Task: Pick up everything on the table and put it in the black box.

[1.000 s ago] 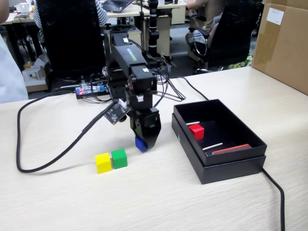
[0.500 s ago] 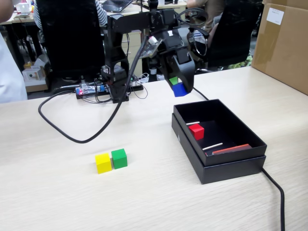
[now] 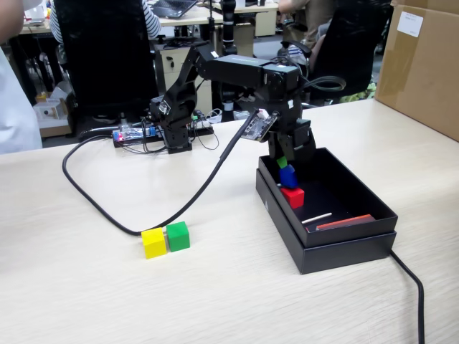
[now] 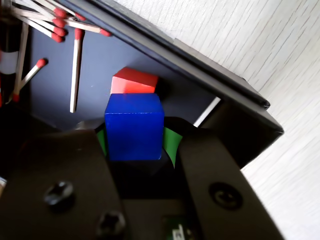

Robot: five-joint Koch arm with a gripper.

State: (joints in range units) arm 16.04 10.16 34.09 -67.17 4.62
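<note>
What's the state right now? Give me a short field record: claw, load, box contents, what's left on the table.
claw: over the black box, shut on the blue cube
box contents: red cube, matches
left on table: yellow cube and green cube, touching side by side
cable: black cable runs right behind the two cubes

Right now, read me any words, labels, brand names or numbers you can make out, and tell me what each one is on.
None can be read.
White label on the cardboard box: print too small and blurred.
Circuit board on the gripper: markings too small in the fixed view, blurred and cut off in the wrist view.
Blue cube, red cube, yellow cube, green cube, black box: no text visible.
</note>
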